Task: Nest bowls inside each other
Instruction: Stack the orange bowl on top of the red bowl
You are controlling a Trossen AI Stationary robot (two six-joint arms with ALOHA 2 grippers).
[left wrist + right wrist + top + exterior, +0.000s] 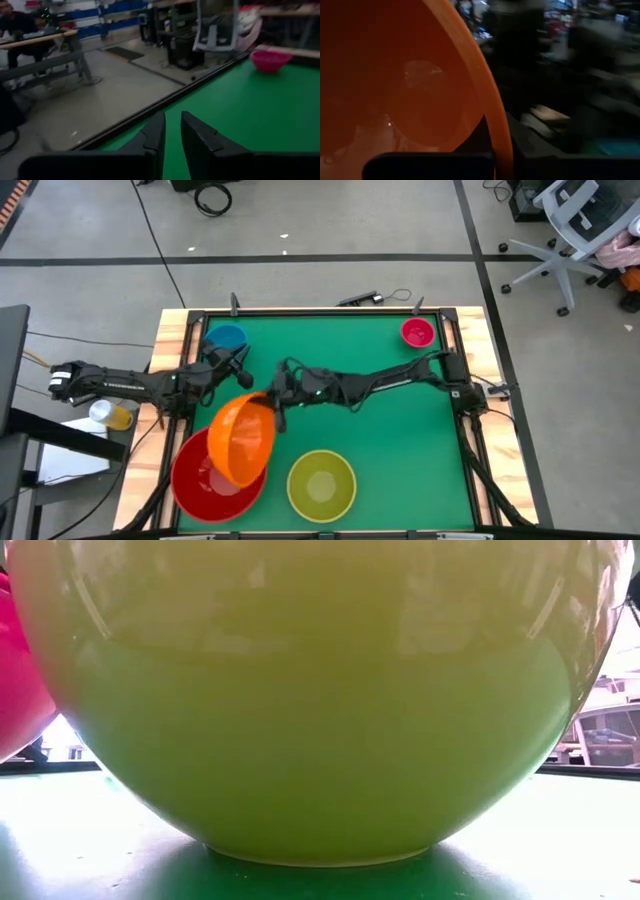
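Your right end effector [272, 408] pinches the rim of the orange bowl [243, 438], tilted over the red bowl [212, 476] at lower left of the high view; level it, centre it, then release gently.

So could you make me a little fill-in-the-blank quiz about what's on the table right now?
1. The right hand is shut on the rim of the ____ bowl.
2. That tilted bowl hangs partly over the ____ bowl.
3. The pink bowl sits near the table's far ____ corner.
4. The left hand is beside the ____ bowl.

Missing words: orange; red; right; blue.
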